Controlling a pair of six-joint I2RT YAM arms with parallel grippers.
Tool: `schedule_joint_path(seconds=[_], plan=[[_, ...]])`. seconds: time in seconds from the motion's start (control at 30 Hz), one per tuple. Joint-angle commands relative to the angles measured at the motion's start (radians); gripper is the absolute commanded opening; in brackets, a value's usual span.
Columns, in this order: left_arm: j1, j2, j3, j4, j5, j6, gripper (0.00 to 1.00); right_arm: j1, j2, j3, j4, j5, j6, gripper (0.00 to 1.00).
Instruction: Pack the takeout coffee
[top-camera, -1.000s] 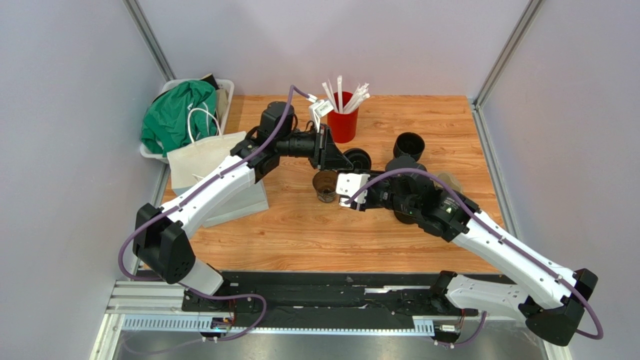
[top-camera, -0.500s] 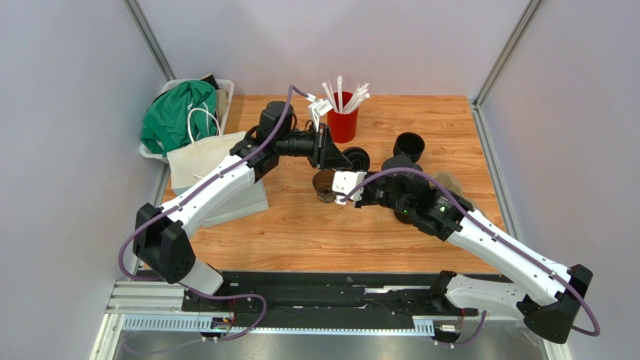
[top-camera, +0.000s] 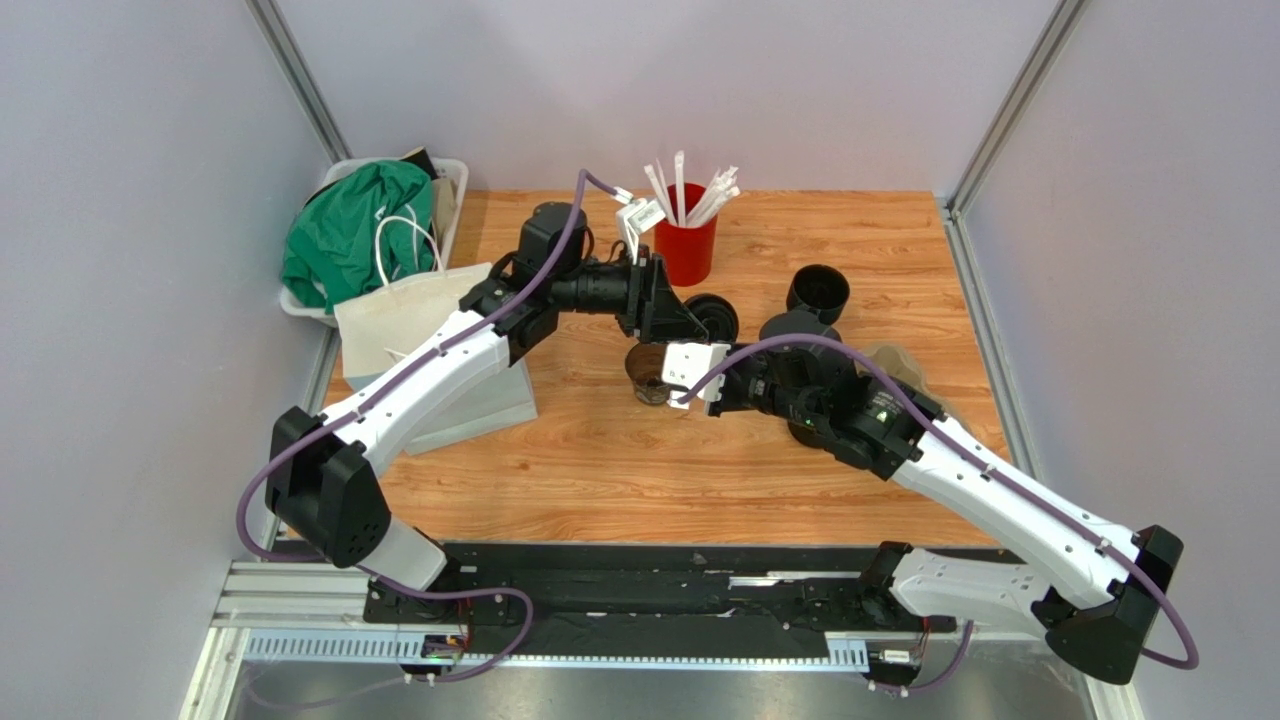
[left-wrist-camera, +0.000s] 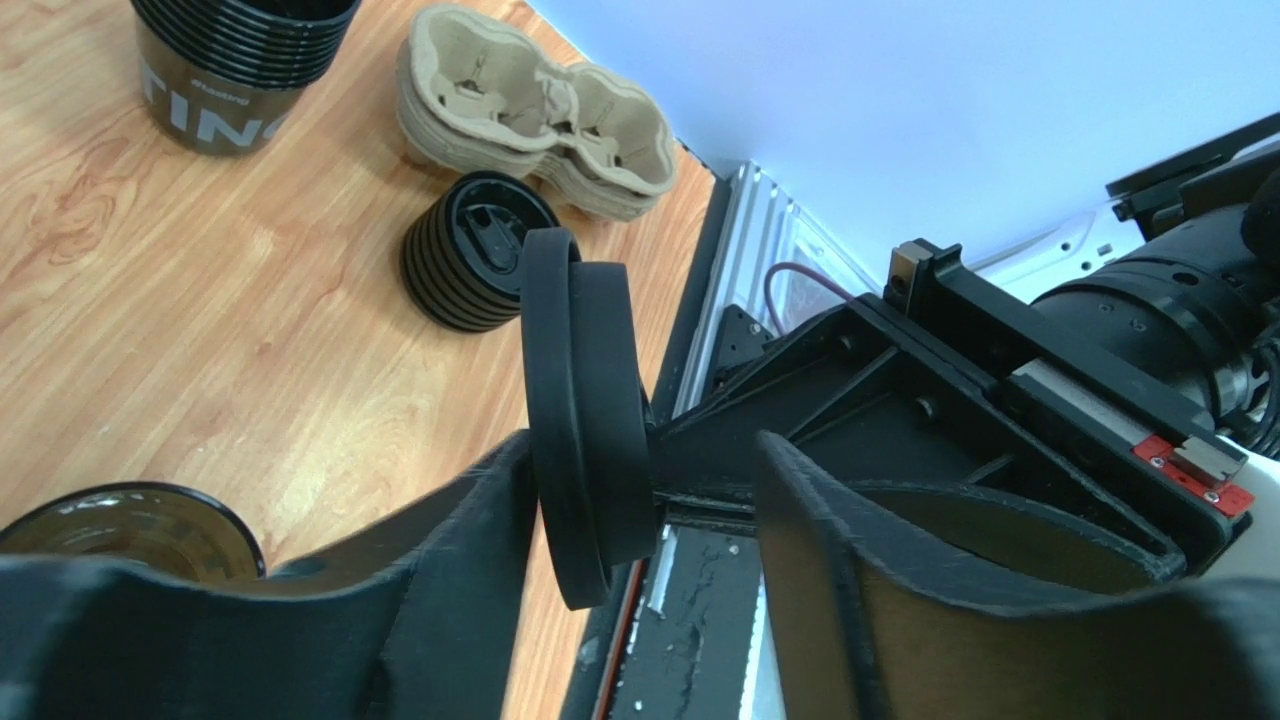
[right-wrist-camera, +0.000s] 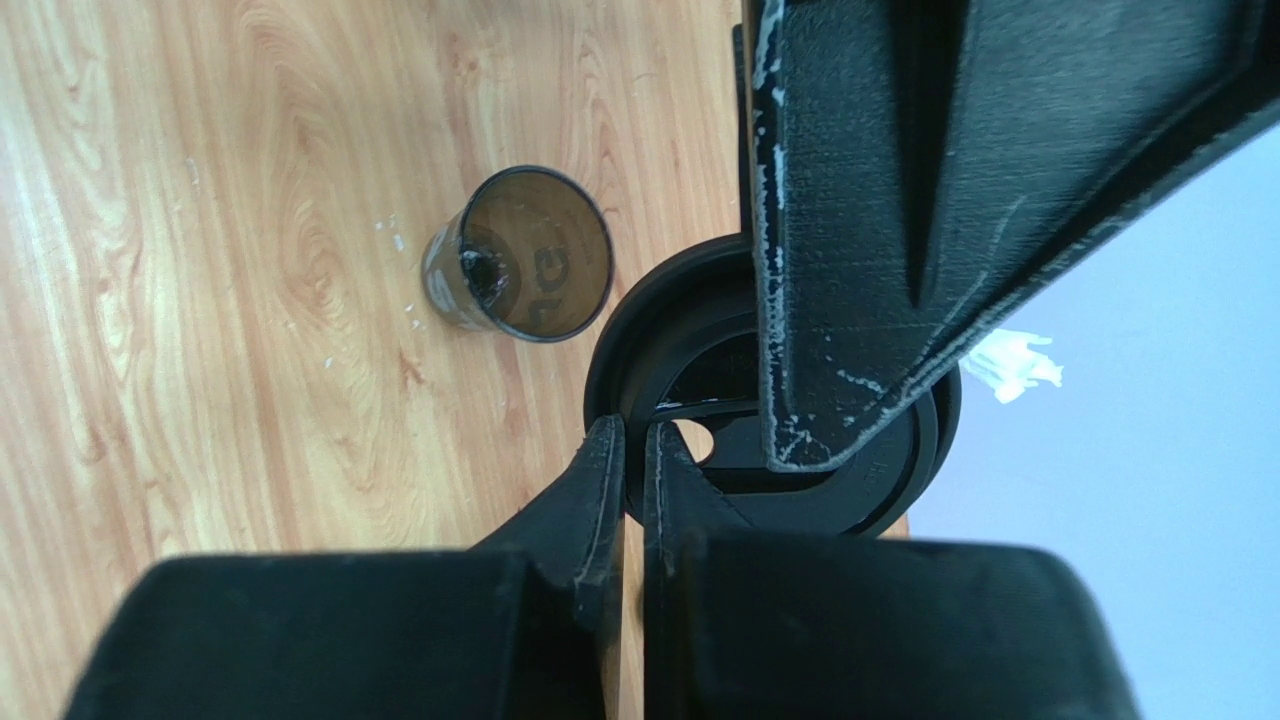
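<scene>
An open dark cup stands lidless at mid table; it also shows in the right wrist view and the left wrist view. Two black lids stuck together stand on edge in the air. My right gripper is shut on the rim of the lids. My left gripper is open around them: one finger touches them, the other stands apart. In the top view both grippers, left and right, meet just above and right of the cup.
A stack of black lids lies right of the cup, and a stack of black cups stands further back. The brown pulp carrier lies near the right arm. A red cup of straws is at the back middle; a paper bag and a bin of cloth are at the left.
My right gripper has shut, but hardly moved. The left arm has hardly moved.
</scene>
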Motion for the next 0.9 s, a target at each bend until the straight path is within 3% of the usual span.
schedule_joint_path(seconds=[0.0,0.27,0.43,0.53,0.57,0.73,0.87], plan=[[0.027,-0.042,0.026,-0.001,-0.001,0.033,0.69,0.001,0.001,0.089,-0.053,-0.051,0.034,0.0],[0.103,-0.055,0.132,-0.136,-0.097,0.202,0.92,0.001,0.006,0.169,-0.147,-0.104,0.076,0.0],[0.179,-0.053,0.167,-0.173,-0.191,0.234,0.95,-0.006,0.023,0.201,-0.161,-0.11,0.1,0.0],[0.202,-0.049,0.172,-0.211,-0.179,0.315,0.95,-0.037,0.036,0.225,-0.162,-0.14,0.133,0.0],[0.202,-0.039,0.187,-0.285,-0.115,0.408,0.95,-0.046,0.041,0.233,-0.165,-0.147,0.145,0.0],[0.202,0.025,0.311,-0.583,-0.024,0.592,0.96,-0.132,0.055,0.278,-0.164,-0.174,0.214,0.0],[0.202,0.008,0.311,-0.621,-0.168,0.65,0.98,-0.175,0.043,0.27,-0.161,-0.164,0.226,0.0]])
